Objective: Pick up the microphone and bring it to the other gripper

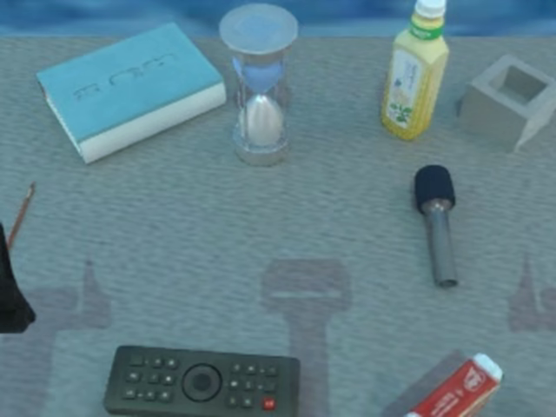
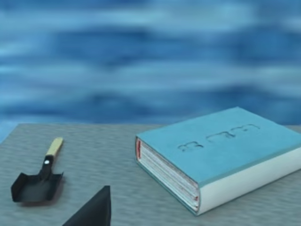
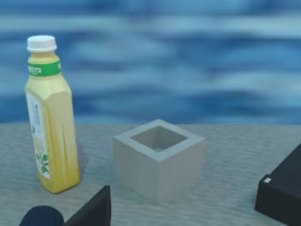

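**Mic on the right side, closer to my right arm**

The mic (image 1: 436, 224) lies flat on the tabletop (image 1: 261, 234), on the right half, untouched. Its black head points toward the far edge, just below the yellow bottle (image 1: 414, 74), and its grey handle runs back toward the near edge, tilted only slightly to the right. So the long axis lies nearly front to back.

My left hand (image 1: 13, 295) shows only as a dark shape at the left edge, well apart from the mic; I cannot tell whether its fingers are apart or together. My right hand is out of the top view; the right wrist view shows only a dark corner of it and the mic's head low in front, so I cannot tell its state either.

I judge the right arm is nearer and should close across the handle, then carry leftward.
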